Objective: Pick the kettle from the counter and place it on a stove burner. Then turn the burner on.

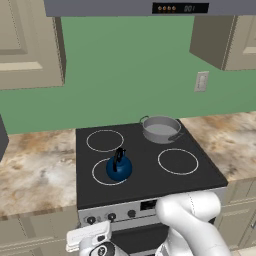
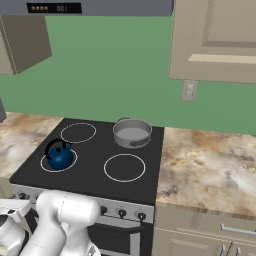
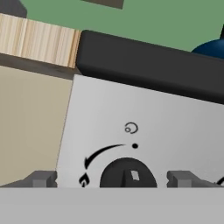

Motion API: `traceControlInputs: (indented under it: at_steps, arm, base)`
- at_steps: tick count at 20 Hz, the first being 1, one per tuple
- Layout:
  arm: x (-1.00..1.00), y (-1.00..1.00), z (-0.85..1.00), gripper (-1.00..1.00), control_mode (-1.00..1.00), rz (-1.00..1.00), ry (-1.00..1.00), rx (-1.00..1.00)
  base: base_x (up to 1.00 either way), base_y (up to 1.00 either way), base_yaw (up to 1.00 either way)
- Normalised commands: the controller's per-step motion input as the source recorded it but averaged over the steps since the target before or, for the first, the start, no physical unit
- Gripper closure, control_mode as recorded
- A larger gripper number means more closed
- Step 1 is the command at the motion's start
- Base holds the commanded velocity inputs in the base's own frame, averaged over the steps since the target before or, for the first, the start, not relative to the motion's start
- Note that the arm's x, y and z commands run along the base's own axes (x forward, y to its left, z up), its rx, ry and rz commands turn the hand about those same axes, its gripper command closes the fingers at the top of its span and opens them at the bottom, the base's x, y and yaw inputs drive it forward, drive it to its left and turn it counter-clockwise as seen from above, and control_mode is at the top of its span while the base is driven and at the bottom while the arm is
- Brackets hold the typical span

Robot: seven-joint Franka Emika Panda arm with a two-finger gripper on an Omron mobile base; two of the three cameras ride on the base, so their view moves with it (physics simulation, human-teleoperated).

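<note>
The dark-blue kettle [image 1: 119,167] [image 2: 59,156] stands upright on the front-left stove burner [image 1: 98,173] [image 2: 46,164] of the black cooktop, and its rounded top also peeks in at the hand view's upper right [image 3: 212,47]. My gripper [image 3: 111,178] is low in front of the stove's silver control panel. It is open, with a fingertip [image 3: 41,178] on either side of a black knob [image 3: 127,174] and nothing held. My hand [image 1: 90,236] sits just below the panel's left end. Mottled counter [image 1: 35,170] [image 2: 210,170] flanks the stove.
A grey steel pot [image 1: 161,129] [image 2: 132,132] occupies the back-right burner. More knobs [image 1: 131,213] [image 2: 121,213] line the panel. The front-right burner [image 1: 178,161] and back-left burner [image 1: 105,140] are bare. Wall cabinets and a range hood [image 1: 150,7] hang above.
</note>
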Motion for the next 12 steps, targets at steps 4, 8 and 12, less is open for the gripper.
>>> traceControlInputs:
  at_steps: [4, 8, 12]
  arm:
    - [0.0, -0.08, 0.0, -1.0, -1.0, 0.01, 0.0, 0.0]
    - [0.0, 0.0, 0.0, -1.0, -1.0, 0.0, 0.0, 0.0]
    - [0.0, -0.08, 0.0, -1.0, -1.0, 0.0, 0.0, 0.0]
  base:
    - [0.0, 0.0, 0.0]
    - [0.0, 0.0, 0.0]
    - [0.0, 0.0, 0.0]
